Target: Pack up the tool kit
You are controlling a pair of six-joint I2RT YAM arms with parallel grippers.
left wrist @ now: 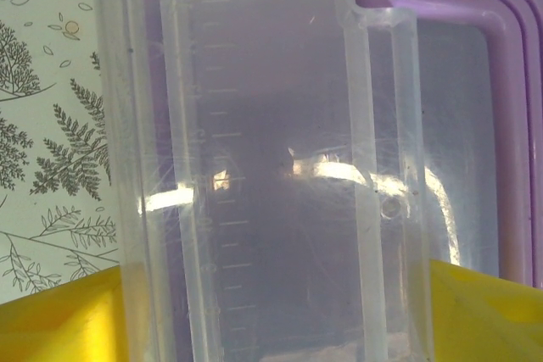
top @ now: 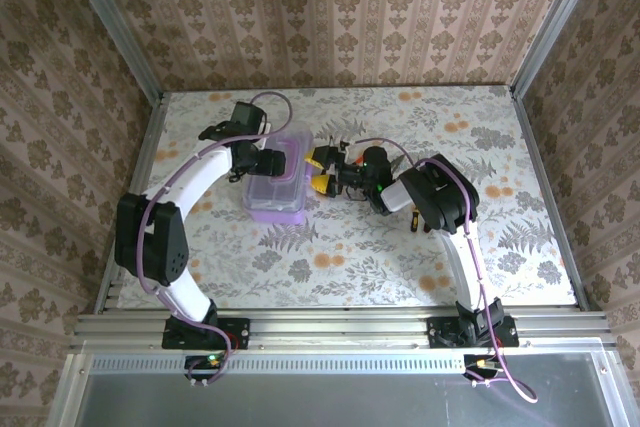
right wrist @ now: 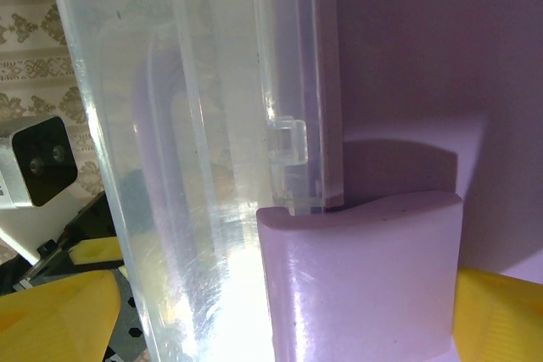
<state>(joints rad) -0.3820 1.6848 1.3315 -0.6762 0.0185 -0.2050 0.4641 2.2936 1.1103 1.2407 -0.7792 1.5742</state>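
Left tool [top: 272, 163] is straddling the lilac case [top: 278, 199] from its left flank, with yellow fingers [left wrist: 59, 320] standing apart around the clear lid [left wrist: 271, 125]; whether they are squeezing it, I cannot tell. Right tool [top: 318, 169] is gaping wide across the opposite flank, by the purple latch [right wrist: 365, 277]. The case is lying left of mid-desk, its long axis running away from the arm bases. The desk [top: 400, 267] is wearing a fern-and-blossom print, and brown damask walls [top: 330, 17] are enclosing it.
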